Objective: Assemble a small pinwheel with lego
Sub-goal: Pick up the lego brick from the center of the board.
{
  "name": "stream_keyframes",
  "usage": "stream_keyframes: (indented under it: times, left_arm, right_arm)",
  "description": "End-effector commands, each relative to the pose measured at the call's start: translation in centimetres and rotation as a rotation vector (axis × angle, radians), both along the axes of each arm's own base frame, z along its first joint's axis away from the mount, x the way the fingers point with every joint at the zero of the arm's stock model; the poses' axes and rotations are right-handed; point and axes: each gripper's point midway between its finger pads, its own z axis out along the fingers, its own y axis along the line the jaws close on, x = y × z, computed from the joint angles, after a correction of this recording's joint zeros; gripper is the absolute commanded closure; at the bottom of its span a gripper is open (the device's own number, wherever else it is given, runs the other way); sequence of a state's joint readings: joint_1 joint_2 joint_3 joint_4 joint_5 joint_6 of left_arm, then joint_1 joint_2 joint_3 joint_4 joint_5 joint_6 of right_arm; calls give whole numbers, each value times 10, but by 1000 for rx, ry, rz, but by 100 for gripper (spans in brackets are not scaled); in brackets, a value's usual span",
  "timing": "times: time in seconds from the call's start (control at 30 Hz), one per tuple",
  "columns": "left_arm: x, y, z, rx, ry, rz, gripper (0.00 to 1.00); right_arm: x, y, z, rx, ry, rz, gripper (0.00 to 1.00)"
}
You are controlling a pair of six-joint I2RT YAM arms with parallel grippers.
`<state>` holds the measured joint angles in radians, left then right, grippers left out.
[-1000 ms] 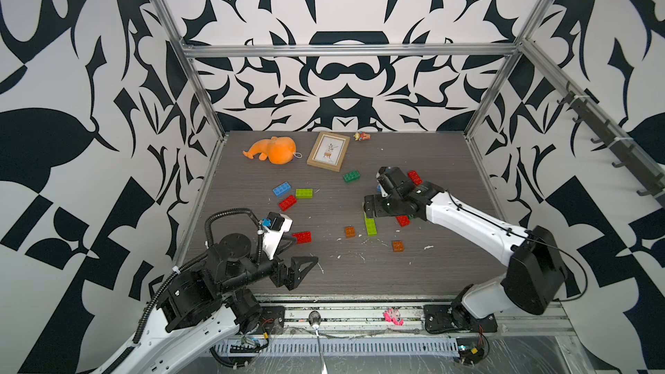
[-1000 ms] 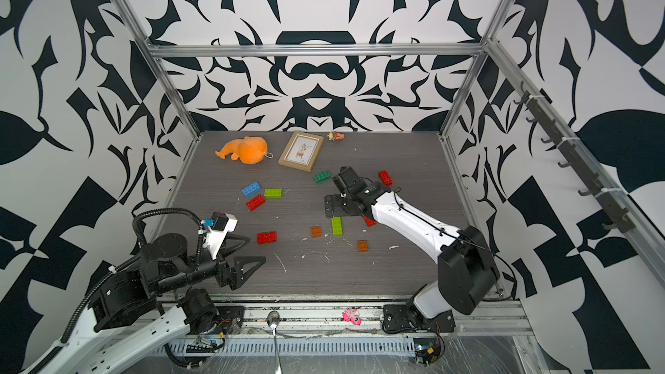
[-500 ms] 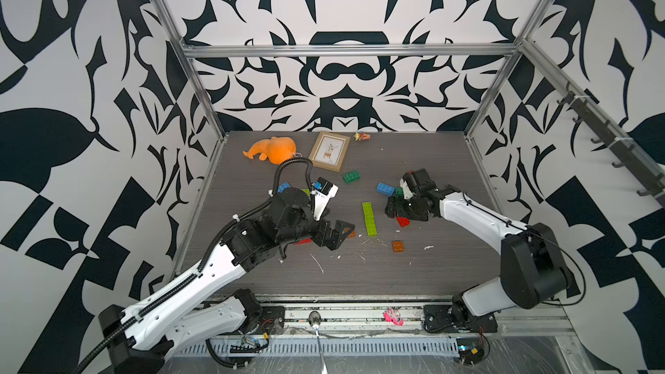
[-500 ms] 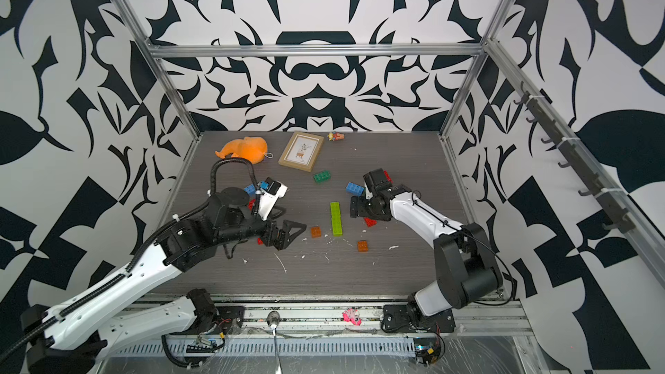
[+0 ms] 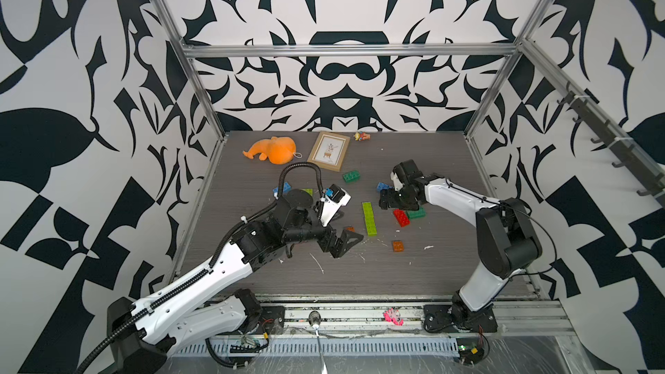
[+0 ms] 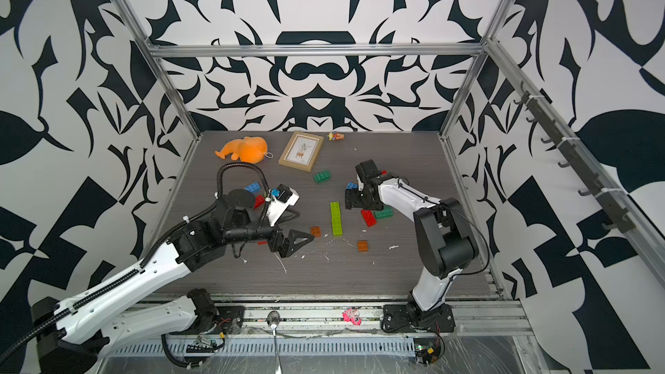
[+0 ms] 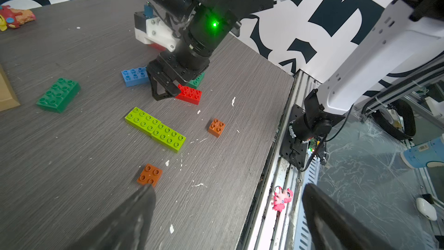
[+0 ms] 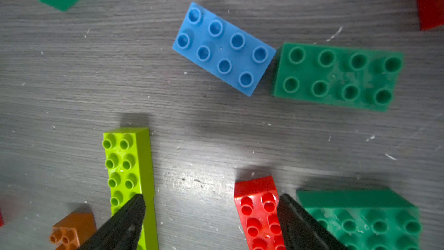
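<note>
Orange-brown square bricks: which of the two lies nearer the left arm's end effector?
The orange-brown square plastic brick beside a fingertip of the left end effector; the other orange-brown brick lies beyond the lime green brick row.

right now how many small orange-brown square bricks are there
2. One orange square lies by the near end of the lime strip, on the left arm's side; the other orange square, on its right-arm side, nearer the front edge. The arms may hide more.

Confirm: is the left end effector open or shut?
Open: the left end effector has fingers wide apart, holding nothing.
</note>
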<state>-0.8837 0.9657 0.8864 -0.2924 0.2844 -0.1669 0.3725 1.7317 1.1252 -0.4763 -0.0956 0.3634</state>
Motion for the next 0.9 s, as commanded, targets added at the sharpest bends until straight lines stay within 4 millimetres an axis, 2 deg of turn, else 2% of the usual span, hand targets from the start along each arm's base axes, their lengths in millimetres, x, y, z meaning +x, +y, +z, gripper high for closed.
stream_keyframes:
  times: [0.0,0.1,0.3,0.53,0.6,0.87]
  left_arm:
    - [-5,-1,5,-29,-29,-30,0]
    - [-8,-2,4,-28,-24,-44,0]
    - [-10,-4,0,-19,-17,-56,0]
    - [-16,-5,4,-30,-20,-79,0]
    - [-18,-5,6,-38,-25,-87,0]
    - [-23,-6,4,-28,-28,-104,0]
  right_arm:
    - [6,-3,1,-27,3,15,11]
    - [2,0,-7,-13,29,15,12]
    - [-10,-5,-6,3,28,-13,16]
    - [-33,-18,-7,-21,37,-34,26]
    - [-40,-18,-11,-11,58,-28,32]
    - [-49,-21,-21,-31,89,-25,45]
